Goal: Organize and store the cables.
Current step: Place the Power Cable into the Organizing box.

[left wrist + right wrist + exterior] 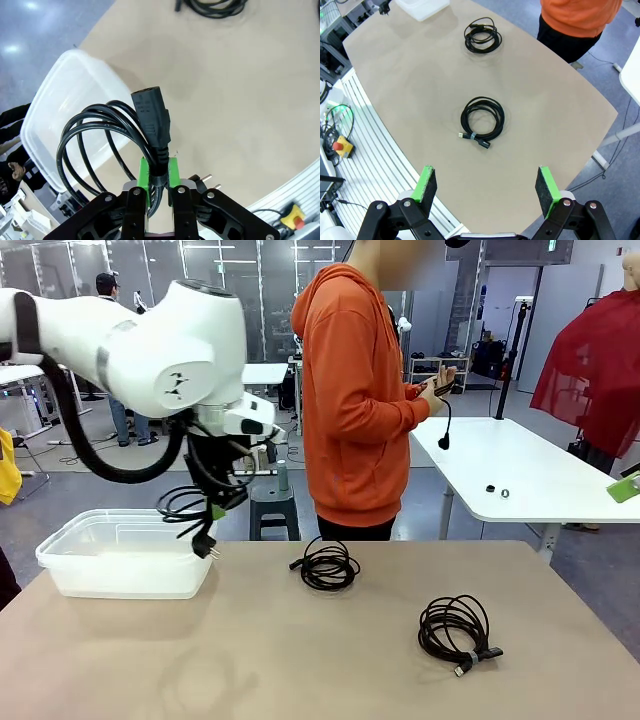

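Note:
My left gripper (215, 508) is shut on a coiled black cable (188, 508), which hangs over the right end of a clear plastic bin (120, 552). In the left wrist view the green pads (143, 172) pinch the cord just below its block plug (152, 112), and the coil (92, 150) droops over the bin (65, 100). Two more coiled cables lie on the tan table: one at the middle far side (327, 565) (482, 35), one at the right (457, 630) (482, 122). My right gripper (487, 187) hovers high above the table, open and holding nothing.
A person in an orange hoodie (355, 400) stands at the far edge, holding a black cable. Another white table (520, 475) stands behind on the right. An emergency stop button (337, 146) sits beside the near edge of the table.

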Robot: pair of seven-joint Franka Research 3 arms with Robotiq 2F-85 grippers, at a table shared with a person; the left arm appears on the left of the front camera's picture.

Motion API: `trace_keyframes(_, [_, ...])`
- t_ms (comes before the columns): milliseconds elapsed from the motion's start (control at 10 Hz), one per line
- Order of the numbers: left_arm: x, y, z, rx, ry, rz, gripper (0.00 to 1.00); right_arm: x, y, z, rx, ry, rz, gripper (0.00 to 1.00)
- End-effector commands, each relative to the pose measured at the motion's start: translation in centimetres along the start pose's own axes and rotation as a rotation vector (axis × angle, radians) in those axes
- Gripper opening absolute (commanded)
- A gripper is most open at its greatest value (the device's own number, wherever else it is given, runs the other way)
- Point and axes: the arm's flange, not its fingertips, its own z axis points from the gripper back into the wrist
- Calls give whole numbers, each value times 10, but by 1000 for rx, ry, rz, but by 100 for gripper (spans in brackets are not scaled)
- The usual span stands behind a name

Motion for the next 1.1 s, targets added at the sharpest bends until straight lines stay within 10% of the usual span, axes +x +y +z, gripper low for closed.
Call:
trace_keyframes(0, [-36,19,0,21,-43,8,17,-1,0,0,10,-6,11,100])
trace_keyframes(1000, [-75,124,-21,-4,14,222,17,-1,0,0,10,-6,11,100])
